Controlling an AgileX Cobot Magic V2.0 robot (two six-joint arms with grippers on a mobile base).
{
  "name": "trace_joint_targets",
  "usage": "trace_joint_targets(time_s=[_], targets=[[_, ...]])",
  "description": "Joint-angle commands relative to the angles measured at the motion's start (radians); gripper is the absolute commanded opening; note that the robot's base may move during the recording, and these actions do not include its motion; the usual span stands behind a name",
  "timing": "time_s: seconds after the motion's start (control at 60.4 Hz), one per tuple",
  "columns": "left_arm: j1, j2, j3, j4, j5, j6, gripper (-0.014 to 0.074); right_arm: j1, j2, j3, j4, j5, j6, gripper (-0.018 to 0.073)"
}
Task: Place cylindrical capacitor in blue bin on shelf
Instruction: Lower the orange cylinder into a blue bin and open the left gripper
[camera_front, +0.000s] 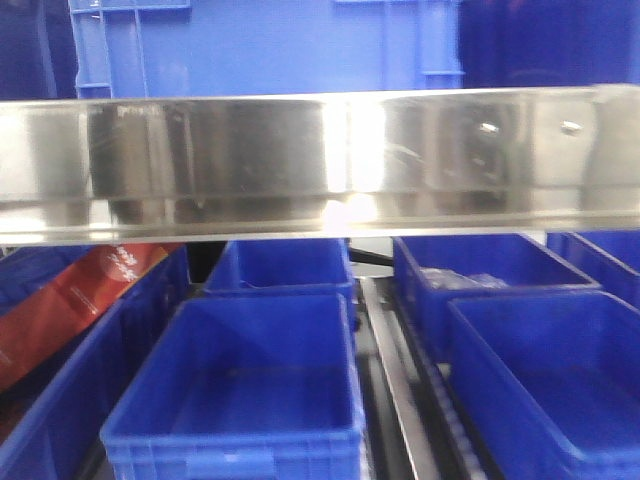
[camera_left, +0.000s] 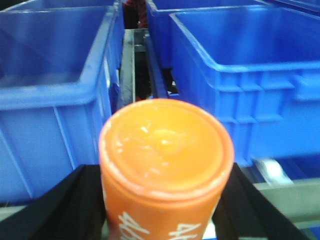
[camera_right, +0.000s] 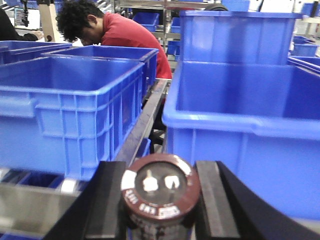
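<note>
My right gripper (camera_right: 160, 197) is shut on a dark brown cylindrical capacitor (camera_right: 160, 187) with two metal terminals on its end, held in front of the blue bins (camera_right: 250, 105) on the shelf. My left gripper (camera_left: 165, 200) is shut on an orange cylinder (camera_left: 166, 150) with white print, held before the gap between two blue bins (camera_left: 250, 75). In the front view the shiny steel shelf rail (camera_front: 320, 160) spans the frame, with several blue bins (camera_front: 240, 390) on the tier below. Neither gripper shows in the front view.
A person in a red shirt (camera_right: 130, 35) bends behind the bins. A metal divider rail (camera_front: 395, 380) runs between bin rows. A red package (camera_front: 70, 300) lies in the left bin. A large blue crate (camera_front: 270, 45) sits on the upper tier.
</note>
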Motion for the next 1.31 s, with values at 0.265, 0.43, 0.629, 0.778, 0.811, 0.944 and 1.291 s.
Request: trace_joint_targets(time_s=[0.265, 0.43, 0.629, 0.778, 0.811, 0.944, 1.291], targets=[[-0.005, -0.003, -0.006, -0.002, -0.027, -0.005, -0.0111, 0.0, -0.002, -0.008, -0.001, -0.022, -0.002, -0.0162], [-0.005, -0.003, -0.006, -0.002, -0.027, -0.005, -0.0111, 0.0, -0.002, -0.008, -0.001, -0.022, -0.002, -0.0162], [-0.005, -0.003, -0.006, -0.002, -0.027, -0.005, -0.0111, 0.0, -0.002, -0.008, -0.001, -0.022, -0.002, -0.0162], [-0.005, -0.003, -0.006, -0.002, -0.027, -0.005, -0.0111, 0.0, -0.002, -0.008, -0.001, -0.022, -0.002, -0.0162], [-0.005, -0.003, -0.006, -0.002, -0.027, -0.005, -0.0111, 0.0, -0.002, -0.008, -0.001, -0.022, -0.002, -0.0162], [-0.005, -0.003, -0.006, -0.002, -0.027, -0.005, -0.0111, 0.0, -0.002, -0.008, -0.001, -0.022, -0.002, -0.0162], [-0.005, -0.003, -0.006, -0.002, -0.027, -0.005, -0.0111, 0.0, -0.002, -0.008, -0.001, -0.022, -0.002, -0.0162]])
